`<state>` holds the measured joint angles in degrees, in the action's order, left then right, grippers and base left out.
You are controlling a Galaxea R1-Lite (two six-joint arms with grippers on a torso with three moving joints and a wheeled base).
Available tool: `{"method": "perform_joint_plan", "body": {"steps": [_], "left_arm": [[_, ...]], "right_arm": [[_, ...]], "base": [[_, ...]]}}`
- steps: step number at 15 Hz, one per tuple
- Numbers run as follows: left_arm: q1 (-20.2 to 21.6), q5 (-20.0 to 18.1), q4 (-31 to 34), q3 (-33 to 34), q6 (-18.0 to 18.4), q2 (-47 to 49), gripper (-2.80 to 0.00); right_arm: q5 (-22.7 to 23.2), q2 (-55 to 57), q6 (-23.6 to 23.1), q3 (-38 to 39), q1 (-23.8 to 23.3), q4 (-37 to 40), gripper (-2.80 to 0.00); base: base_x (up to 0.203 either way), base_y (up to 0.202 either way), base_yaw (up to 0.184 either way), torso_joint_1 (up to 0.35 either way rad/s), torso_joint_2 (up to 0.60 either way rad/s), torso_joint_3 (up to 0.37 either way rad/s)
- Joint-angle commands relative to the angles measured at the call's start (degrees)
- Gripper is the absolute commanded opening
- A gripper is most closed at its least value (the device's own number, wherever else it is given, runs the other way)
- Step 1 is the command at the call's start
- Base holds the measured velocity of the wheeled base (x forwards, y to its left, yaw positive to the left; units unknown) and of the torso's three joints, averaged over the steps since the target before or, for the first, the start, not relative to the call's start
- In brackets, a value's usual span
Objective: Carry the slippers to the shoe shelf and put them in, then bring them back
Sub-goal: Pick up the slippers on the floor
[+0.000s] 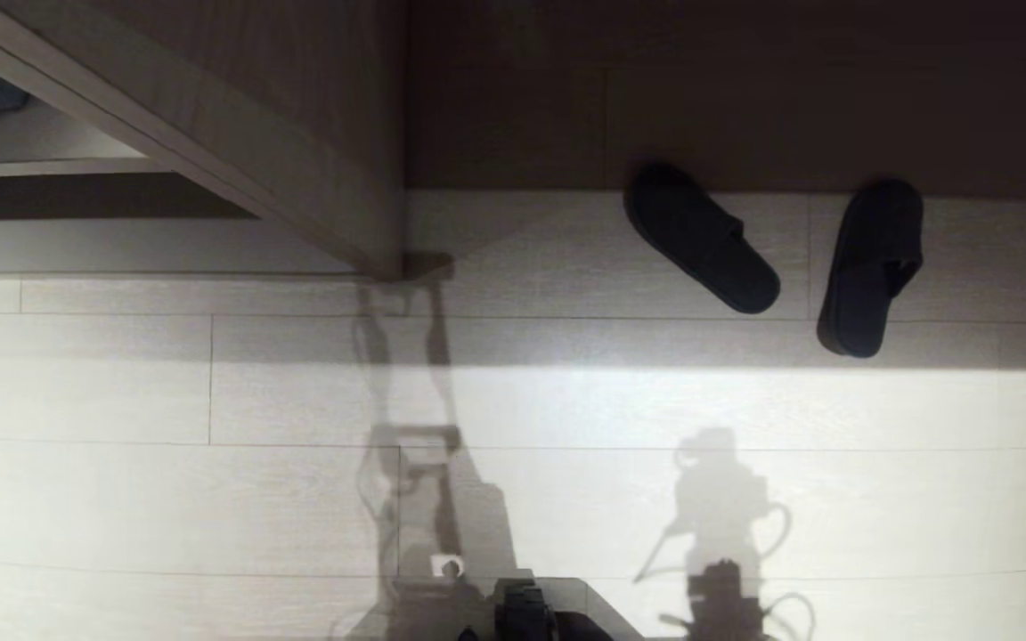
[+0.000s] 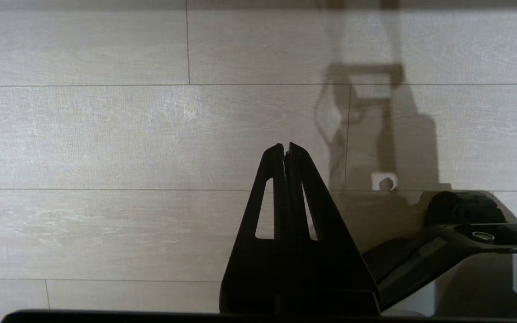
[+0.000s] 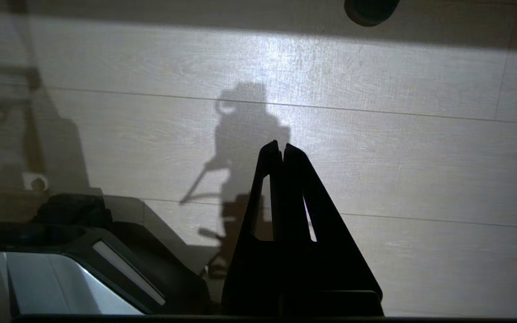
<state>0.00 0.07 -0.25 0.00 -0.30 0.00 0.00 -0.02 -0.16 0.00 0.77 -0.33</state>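
The left hand (image 2: 286, 150) hangs empty over the pale floor (image 1: 121, 401) with fingers pressed together, the shelf (image 1: 237, 116) stands at the floor's far left, the slippers (image 1: 700, 236) lie apart at its far right, and the right hand (image 3: 281, 150) is likewise closed and empty.

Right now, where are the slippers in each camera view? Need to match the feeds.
Head view: the slippers lie apart on the floor, upper right.
Left wrist view: not in it.
Right wrist view: only a dark rounded tip at the top edge, probably one of the pair.
Shared landmark: the pale square spot in the robot's shadow, in all three.
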Motion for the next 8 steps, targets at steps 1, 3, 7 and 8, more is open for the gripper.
{"method": "perform_joint_plan", "body": {"steps": [1, 3, 7, 8], "left_arm": [[0.0, 0.0, 0.0, 0.0, 0.0, 0.0, -2.80], [0.0, 0.0, 0.0, 0.0, 0.0, 0.0, -2.80], [0.0, 0.0, 0.0, 0.0, 0.0, 0.0, -2.80], [0.0, 0.0, 0.0, 0.0, 0.0, 0.0, -2.80]], "right_arm": [[0.0, 0.0, 0.0, 0.1, 0.0, 0.0, -2.80], [0.0, 0.0, 0.0, 0.1, 0.0, 0.0, -2.80], [0.0, 0.0, 0.0, 0.1, 0.1, 0.0, -2.80], [0.0, 0.0, 0.0, 0.1, 0.0, 0.0, -2.80]], "base": [[0.000, 0.000, 0.000, -0.002, 0.00, -0.188], [0.000, 0.000, 0.000, 0.005, 0.00, -0.196], [0.000, 0.000, 0.000, 0.000, 0.00, -0.196], [0.000, 0.000, 0.000, 0.001, 0.00, -0.198]]}}
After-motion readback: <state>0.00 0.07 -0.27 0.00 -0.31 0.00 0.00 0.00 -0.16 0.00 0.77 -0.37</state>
